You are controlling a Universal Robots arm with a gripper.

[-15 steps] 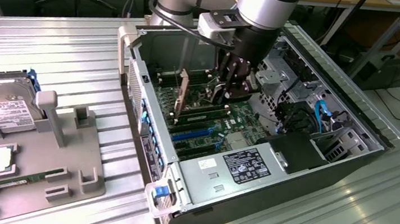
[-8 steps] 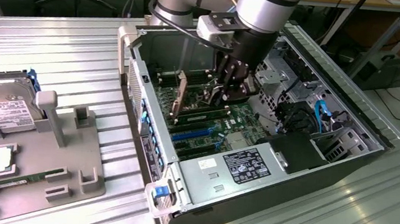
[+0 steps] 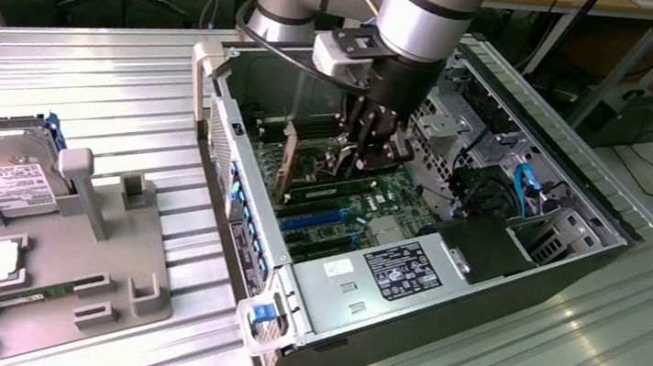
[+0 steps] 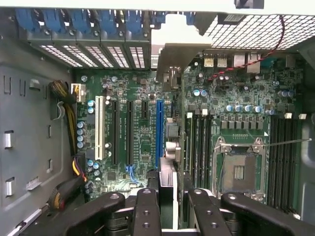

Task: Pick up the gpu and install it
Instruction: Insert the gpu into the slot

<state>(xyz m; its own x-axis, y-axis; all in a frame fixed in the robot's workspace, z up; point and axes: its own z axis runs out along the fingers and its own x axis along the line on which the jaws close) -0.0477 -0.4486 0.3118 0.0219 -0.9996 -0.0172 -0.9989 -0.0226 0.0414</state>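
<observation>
Item: my gripper (image 3: 361,155), fingers (image 4: 147,211) closed edge-on around the gpu (image 4: 179,147), held upright inside the open computer case (image 3: 571,197). Location: the card hangs just above the motherboard (image 4: 142,142), beside the blue slot (image 4: 159,132), bracket end toward the case's rear wall. Handling note, my judgement: keep the card square to the slot and press evenly.
</observation>
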